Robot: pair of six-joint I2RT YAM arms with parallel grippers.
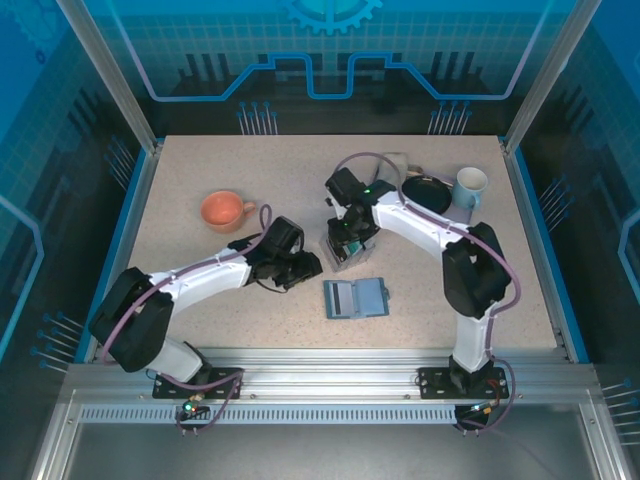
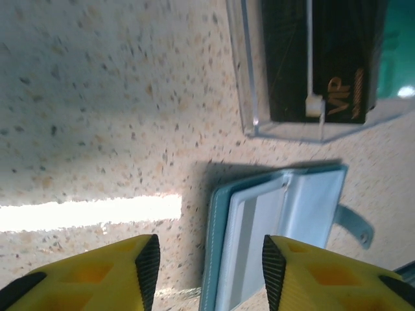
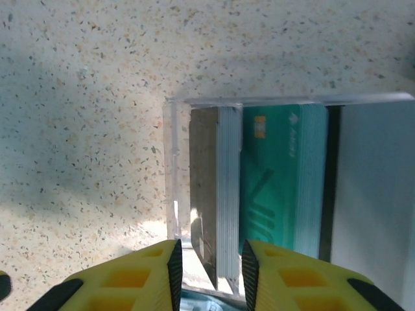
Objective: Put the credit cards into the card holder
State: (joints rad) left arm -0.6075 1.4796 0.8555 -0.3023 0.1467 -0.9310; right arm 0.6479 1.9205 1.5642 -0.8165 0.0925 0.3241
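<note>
Left wrist: left jaws apart above card holder (image 2: 305, 207); right jaws likewise apart.

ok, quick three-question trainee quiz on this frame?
1. True or false: the left gripper holds a card.
2. The card holder lies: A) snapped shut, B) open on the table, C) standing on edge.
3. What word is printed on the black card in the clear tray?
Key: 1 false, its jaws are open and empty; 2 B; 3 VIP.
</note>
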